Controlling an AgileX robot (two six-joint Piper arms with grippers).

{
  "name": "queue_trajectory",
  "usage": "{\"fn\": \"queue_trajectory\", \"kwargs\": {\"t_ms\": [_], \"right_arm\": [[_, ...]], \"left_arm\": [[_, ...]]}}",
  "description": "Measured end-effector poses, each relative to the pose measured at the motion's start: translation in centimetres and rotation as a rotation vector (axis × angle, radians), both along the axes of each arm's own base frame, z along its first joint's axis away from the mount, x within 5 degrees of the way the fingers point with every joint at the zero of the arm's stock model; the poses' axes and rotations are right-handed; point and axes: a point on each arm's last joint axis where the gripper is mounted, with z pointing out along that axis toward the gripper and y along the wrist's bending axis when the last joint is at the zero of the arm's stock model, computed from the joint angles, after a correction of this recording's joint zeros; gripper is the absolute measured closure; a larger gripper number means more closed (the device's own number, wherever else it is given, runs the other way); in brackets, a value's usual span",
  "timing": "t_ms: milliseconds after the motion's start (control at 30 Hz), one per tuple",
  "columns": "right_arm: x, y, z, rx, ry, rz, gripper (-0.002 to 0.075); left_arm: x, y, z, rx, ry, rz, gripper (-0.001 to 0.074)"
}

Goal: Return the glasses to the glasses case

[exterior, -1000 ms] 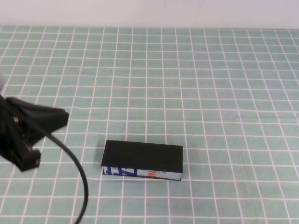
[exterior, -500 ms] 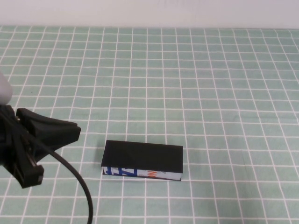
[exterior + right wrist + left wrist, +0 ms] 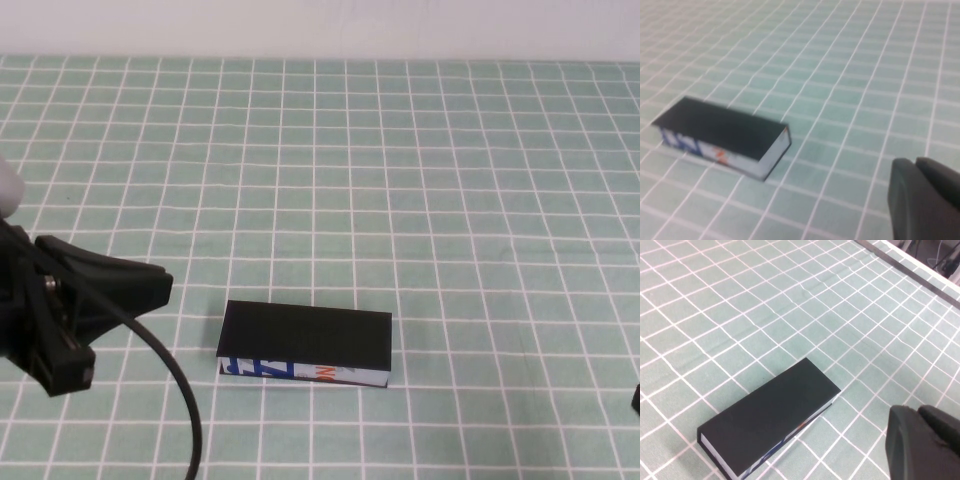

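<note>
The glasses case (image 3: 305, 335) lies closed on the green checked cloth, flat black lid up, its white front edge with blue and orange marks facing me. It also shows in the left wrist view (image 3: 770, 415) and the right wrist view (image 3: 720, 132). The glasses are not in view. My left gripper (image 3: 160, 285) hangs left of the case, apart from it, fingers together and empty (image 3: 917, 412). My right gripper (image 3: 915, 165) is shut and empty, well to the right of the case; only a black corner of it (image 3: 636, 400) shows at the high view's right edge.
The green checked cloth (image 3: 450, 200) covers the table up to a pale wall at the back. A black cable (image 3: 180, 400) runs down from my left arm. A metal table edge (image 3: 910, 270) shows in the left wrist view.
My left gripper has moved right, closer to the case's left end. A corner of my right gripper has come into the high view at the lower right. The case has not moved.
</note>
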Motion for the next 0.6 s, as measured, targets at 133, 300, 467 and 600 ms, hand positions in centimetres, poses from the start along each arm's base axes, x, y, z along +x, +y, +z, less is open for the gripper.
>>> {"fn": "queue_trajectory", "kwargs": {"t_ms": [133, 300, 467, 600], "right_arm": [[-0.2, 0.2, -0.4, -0.012, 0.041, 0.031, 0.0737], [-0.6, 0.5, -0.8, -0.027, 0.093, 0.071, 0.0737], [-0.9, 0.7, -1.3, -0.042, 0.146, 0.111, 0.0737], [-1.2, 0.9, -1.6, -0.054, 0.188, 0.143, 0.0737]], "left_arm": [[0.0, 0.0, 0.0, 0.001, 0.001, 0.001, 0.0737], [0.0, 0.0, 0.0, 0.001, 0.001, 0.001, 0.0737], [0.4, 0.2, 0.1, 0.004, -0.027, 0.048, 0.0737], [0.7, 0.4, 0.2, 0.006, -0.044, 0.078, 0.0737]]}}
